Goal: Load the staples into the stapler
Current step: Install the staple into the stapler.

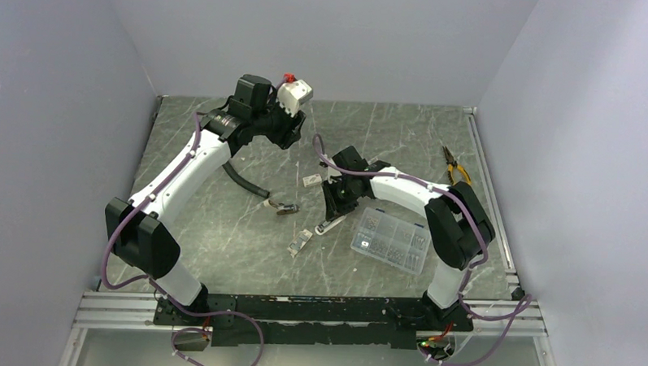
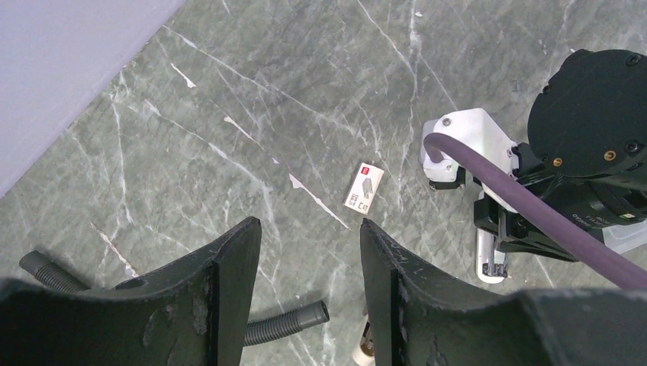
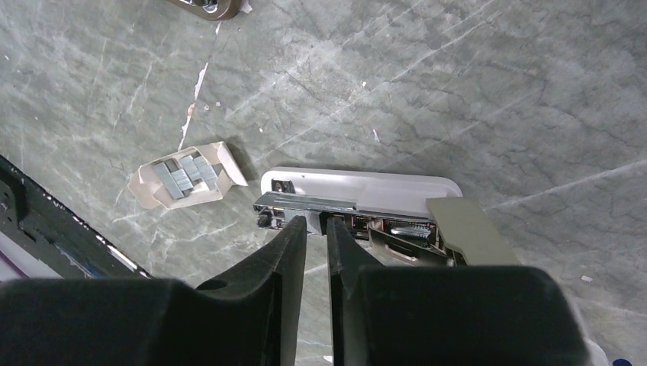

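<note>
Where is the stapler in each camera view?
Top external: the stapler lies at centre, just below the right gripper.
Left wrist: only its pale end shows at right, below the right gripper.
Right wrist: centre of frame, lying open.
Shared landmark: the right gripper, right at the stapler.

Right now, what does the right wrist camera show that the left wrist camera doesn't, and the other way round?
Only the right wrist view: the stapler lying opened, its metal channel exposed, the right end effector with fingers nearly together at that channel, and an open box of staple strips. Only the left wrist view: the open, empty left end effector, a small white packet, a grey corrugated hose and the right arm's wrist. Both: the grey-green marbled tabletop.
</note>
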### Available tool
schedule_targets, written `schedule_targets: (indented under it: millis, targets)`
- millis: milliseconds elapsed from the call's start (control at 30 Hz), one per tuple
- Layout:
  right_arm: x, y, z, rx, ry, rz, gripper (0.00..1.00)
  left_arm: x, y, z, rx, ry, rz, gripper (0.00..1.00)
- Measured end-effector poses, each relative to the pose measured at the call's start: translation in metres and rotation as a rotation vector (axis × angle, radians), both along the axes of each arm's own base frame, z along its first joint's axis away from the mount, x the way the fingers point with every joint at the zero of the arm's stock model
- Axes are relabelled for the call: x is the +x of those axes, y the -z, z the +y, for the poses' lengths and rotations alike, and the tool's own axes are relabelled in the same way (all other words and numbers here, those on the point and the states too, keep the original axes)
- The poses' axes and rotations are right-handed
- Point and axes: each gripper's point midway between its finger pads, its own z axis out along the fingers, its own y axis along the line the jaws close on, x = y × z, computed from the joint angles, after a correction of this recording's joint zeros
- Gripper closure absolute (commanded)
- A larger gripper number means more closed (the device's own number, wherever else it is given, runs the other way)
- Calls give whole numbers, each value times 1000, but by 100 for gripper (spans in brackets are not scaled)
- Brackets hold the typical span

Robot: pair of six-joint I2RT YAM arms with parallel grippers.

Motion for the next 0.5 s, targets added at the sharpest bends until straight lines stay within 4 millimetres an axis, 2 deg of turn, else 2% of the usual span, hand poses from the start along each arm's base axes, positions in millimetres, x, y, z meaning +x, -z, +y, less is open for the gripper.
schedule_targets:
  millis: [200,500]
  targets:
    - [-1,0,1,-1,-8,-3,89,0,0,0,0,0,0,44]
    - [-2,1,1,-5,-15,-7,94,0,0,0,0,0,0,44]
